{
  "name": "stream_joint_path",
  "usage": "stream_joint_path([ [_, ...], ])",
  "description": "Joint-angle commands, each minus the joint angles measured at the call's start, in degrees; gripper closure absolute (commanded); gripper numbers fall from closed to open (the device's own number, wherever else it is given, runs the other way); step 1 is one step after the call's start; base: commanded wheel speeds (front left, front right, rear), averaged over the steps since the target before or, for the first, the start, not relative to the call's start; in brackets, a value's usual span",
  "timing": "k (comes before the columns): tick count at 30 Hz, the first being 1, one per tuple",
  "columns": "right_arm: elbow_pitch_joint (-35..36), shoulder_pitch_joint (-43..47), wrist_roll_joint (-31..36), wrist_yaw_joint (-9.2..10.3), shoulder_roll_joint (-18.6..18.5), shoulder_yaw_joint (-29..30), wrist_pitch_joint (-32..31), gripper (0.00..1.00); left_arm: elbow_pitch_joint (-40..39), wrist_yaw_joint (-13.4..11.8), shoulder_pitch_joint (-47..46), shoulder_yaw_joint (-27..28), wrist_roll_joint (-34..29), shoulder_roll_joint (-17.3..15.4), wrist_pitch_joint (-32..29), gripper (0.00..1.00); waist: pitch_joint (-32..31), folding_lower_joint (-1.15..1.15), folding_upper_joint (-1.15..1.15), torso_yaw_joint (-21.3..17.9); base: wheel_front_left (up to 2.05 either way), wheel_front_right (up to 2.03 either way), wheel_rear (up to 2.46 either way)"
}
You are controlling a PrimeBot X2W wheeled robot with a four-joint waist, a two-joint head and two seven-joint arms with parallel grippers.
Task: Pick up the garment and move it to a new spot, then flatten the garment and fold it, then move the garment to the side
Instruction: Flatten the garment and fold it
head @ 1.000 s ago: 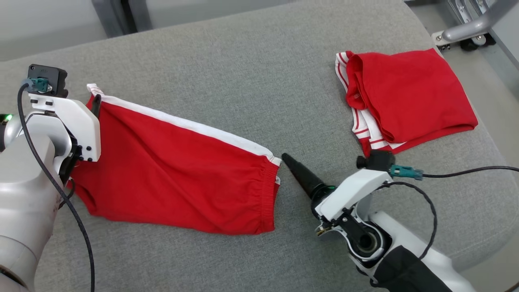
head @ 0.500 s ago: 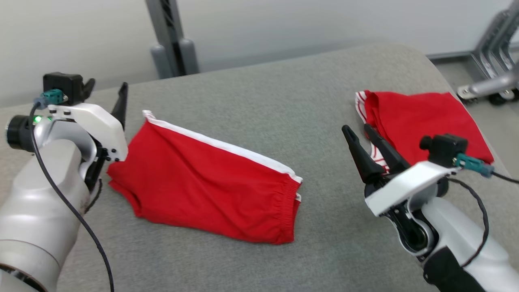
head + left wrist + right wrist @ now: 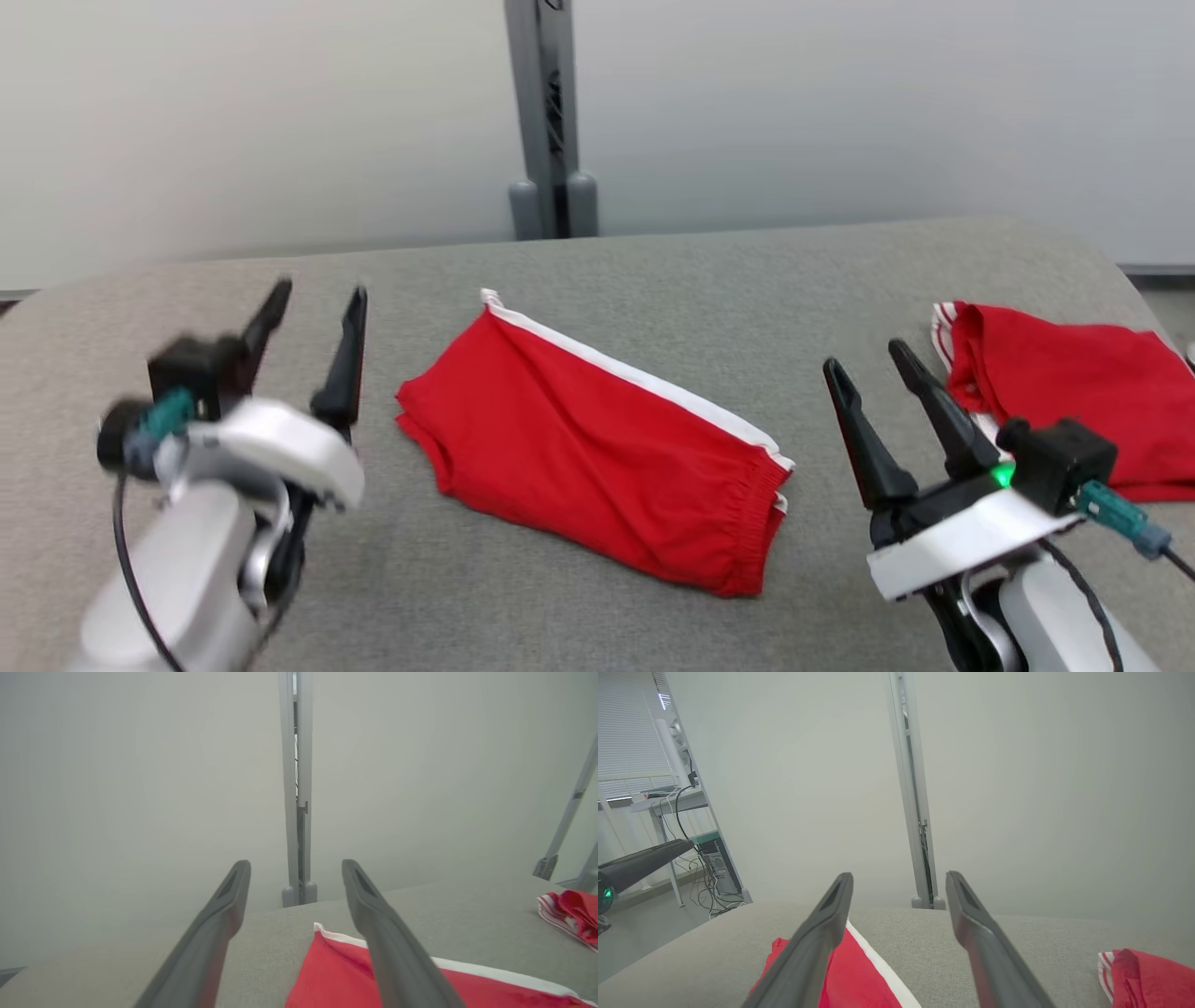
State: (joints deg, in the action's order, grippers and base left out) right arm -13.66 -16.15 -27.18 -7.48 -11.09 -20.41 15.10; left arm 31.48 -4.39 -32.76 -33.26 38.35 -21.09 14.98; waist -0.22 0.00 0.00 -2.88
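Two red garments on a grey upholstered surface (image 3: 653, 271). The red shorts (image 3: 597, 457) lie flat at the centre, folded in half and running from far left to near right. Their white side stripe (image 3: 635, 373) follows the far edge, and the gathered waistband (image 3: 770, 523) forms the near right end.

The left gripper (image 3: 318, 291) stands just left of the shorts, clear of the cloth. Its two dark fingers are spread wide and hold nothing. The right gripper (image 3: 864, 357) stands to the right of the waistband, likewise wide and with nothing between its fingers, which point away from the robot.

A second red garment (image 3: 1074, 401), with red-and-white striped trim, lies folded at the far right, well apart from the shorts and just beyond the right gripper. Behind the surface, a grey post (image 3: 551, 112) rises against a pale wall (image 3: 233, 121).
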Motion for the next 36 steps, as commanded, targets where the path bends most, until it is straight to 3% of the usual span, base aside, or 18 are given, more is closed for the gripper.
stream_joint_path([
  [1,0.5,1.4,0.7,-0.02,0.1,0.6,0.0,0.0,-2.1,-0.6,2.8,1.8,-1.2,0.2,0.2,0.0,-1.5,0.0,0.0,1.7,0.0,0.0,0.0],
  [4,1.4,4.7,1.8,-0.02,1.1,2.9,0.1,0.0,-10.3,-0.4,13.2,7.5,-7.1,2.6,0.2,0.0,-2.7,0.0,0.0,3.0,0.0,0.0,0.0],
  [10,2.9,8.6,6.2,-0.03,2.4,5.7,0.0,0.0,-16.9,0.9,25.5,14.9,-15.5,8.5,0.2,0.0,-3.7,0.0,0.0,4.4,0.0,0.0,0.0],
  [18,3.3,11.5,8.3,-0.02,4.5,8.3,0.0,0.0,-22.8,6.0,33.8,24.7,-23.8,16.1,0.2,0.0,-4.2,0.0,0.0,4.8,0.0,0.0,0.0],
  [26,1.7,12.1,8.2,-0.02,5.0,8.4,0.0,0.0,-22.4,8.7,35.1,28.6,-27.2,17.9,0.2,0.0,-4.4,0.0,0.0,4.3,0.0,0.0,0.0],
  [36,-12.6,9.9,-7.1,-0.03,7.3,5.2,0.0,0.0,-20.9,9.6,34.8,27.7,-27.1,18.1,0.2,0.0,-3.1,0.0,0.0,5.5,0.0,0.0,0.0],
])
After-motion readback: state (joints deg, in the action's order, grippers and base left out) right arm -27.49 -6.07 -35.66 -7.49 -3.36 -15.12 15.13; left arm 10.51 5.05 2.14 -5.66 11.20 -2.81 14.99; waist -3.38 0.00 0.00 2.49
